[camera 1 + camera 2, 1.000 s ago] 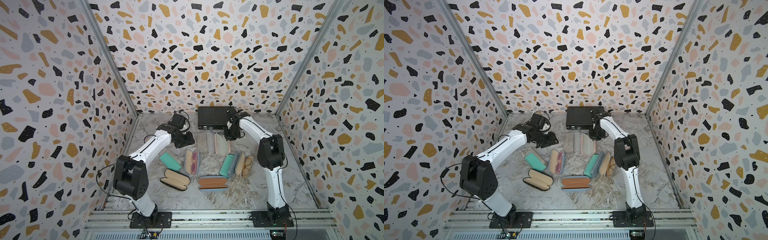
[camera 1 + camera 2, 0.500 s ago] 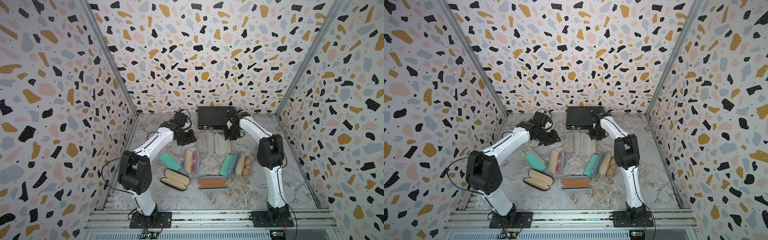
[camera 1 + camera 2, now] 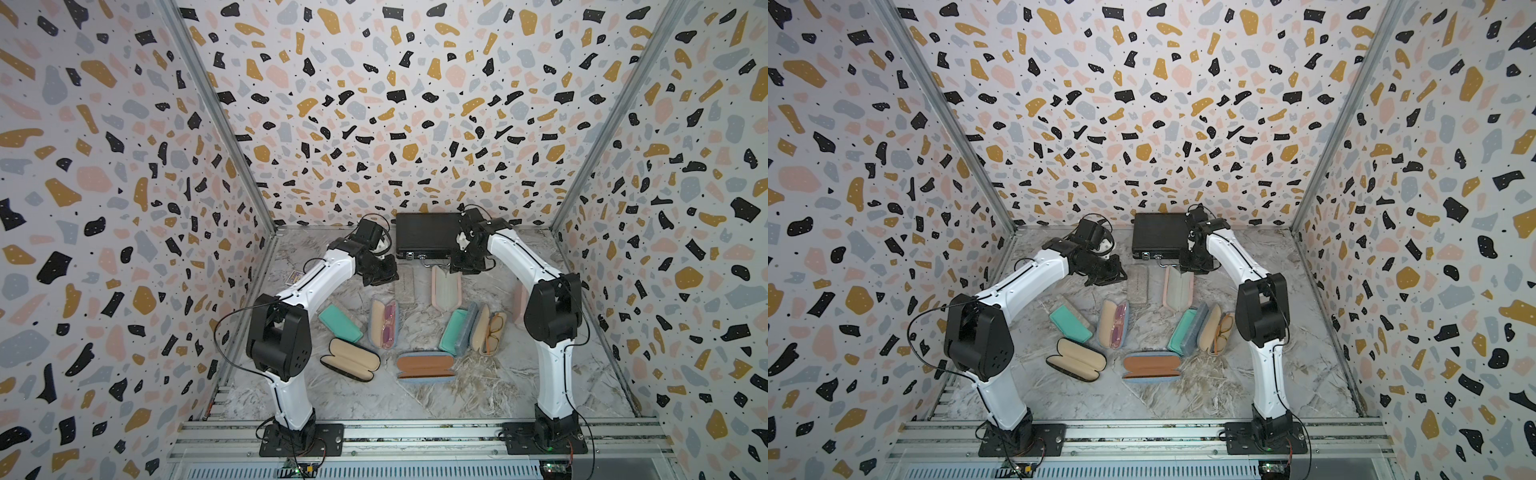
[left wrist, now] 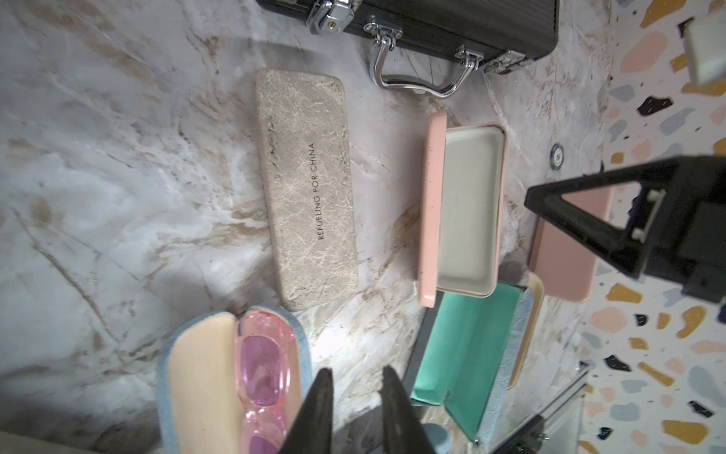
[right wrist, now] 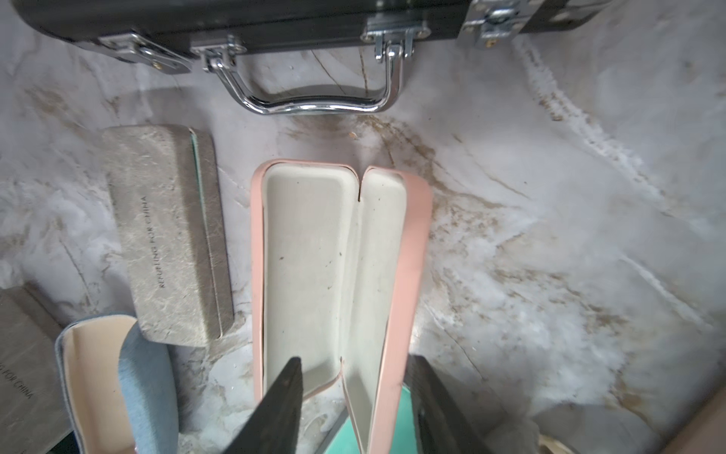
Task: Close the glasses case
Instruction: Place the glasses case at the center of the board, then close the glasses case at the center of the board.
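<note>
- Left hand: fingers slightly parted, holding nothing, over the marble counter.
- Just ahead of it lies a shut grey stone-look case printed "REFUELING FOR CHINA".
- The pink glasses case, cream-lined, lies open; it is below the right hand's fingers.
- Right hand: jaws spread, gripping nothing.

Grey case, left wrist view: "REFUELING FOR CHINA", black capitals in one line along the lid.
Grey case, right wrist view: the same words, blurred but legible.
Top views: the grey case lies mid-frame in both; the print is too small to read.
Second grey case, cut by the frame edge: only "FOR CHINA" shows.
</note>
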Controlling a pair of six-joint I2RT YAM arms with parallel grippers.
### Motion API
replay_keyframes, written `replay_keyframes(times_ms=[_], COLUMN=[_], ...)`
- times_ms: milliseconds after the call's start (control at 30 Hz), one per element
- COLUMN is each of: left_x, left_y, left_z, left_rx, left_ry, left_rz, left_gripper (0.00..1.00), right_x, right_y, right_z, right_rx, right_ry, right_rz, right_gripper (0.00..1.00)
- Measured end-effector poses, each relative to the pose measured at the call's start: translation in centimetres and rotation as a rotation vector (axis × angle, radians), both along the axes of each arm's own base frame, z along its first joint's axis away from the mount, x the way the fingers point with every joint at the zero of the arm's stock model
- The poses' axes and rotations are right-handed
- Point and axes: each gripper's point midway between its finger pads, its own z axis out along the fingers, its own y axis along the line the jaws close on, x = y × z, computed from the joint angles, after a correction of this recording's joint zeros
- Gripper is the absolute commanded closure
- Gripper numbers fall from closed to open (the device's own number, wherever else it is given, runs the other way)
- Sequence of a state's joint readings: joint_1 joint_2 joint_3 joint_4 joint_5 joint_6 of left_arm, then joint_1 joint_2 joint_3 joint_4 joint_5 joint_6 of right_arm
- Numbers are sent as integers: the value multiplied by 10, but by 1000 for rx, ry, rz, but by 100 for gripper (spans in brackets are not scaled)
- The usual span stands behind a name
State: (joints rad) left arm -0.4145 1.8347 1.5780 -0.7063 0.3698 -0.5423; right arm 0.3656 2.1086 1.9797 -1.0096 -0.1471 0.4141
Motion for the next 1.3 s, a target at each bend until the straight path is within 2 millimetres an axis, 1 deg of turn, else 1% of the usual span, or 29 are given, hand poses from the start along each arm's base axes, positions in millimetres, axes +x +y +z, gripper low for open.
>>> replay_keyframes(times_ms=[67,100,133,200,267,400,533,667,800,967,1300], left_x=[0,-1,-1,-1,0,0,-3,-1,5,8,12], left_y=[-4,-7,-10,-15,-21,-30,-31,-36,-41,-50,-74], left_z=[0,-1,-1,-3,-7,-22,-38,-50,-58,-68,-77], left_rx=[-2,-4,-4,-2,3,23,48,71,91,116,135], left_ry=[0,4,6,14,24,52,92,122,130,145,148], left_rz=[-10,-16,-24,-37,-52,-82,-97,-115,-124,-140,-190], left_gripper=[97,100,100,100,100,100,100,100,100,100,100], right_x=[-6,-9,-12,-17,-22,-29,-34,-31,-30,-30,-30], right_y=[-5,-8,-12,-19,-27,-39,-45,-42,-40,-37,-36], right_z=[10,13,17,18,15,-4,-20,-27,-37,-48,-56], right_rx=[-5,-10,-14,-22,-27,-38,-40,-26,-17,-7,-7], right_ry=[-17,-23,-30,-36,-27,12,48,49,61,81,94], right_rz=[-6,-11,-15,-21,-34,-53,-65,-64,-61,-56,-54], right_gripper=[74,82,88,95,99,100,100,100,100,100,100])
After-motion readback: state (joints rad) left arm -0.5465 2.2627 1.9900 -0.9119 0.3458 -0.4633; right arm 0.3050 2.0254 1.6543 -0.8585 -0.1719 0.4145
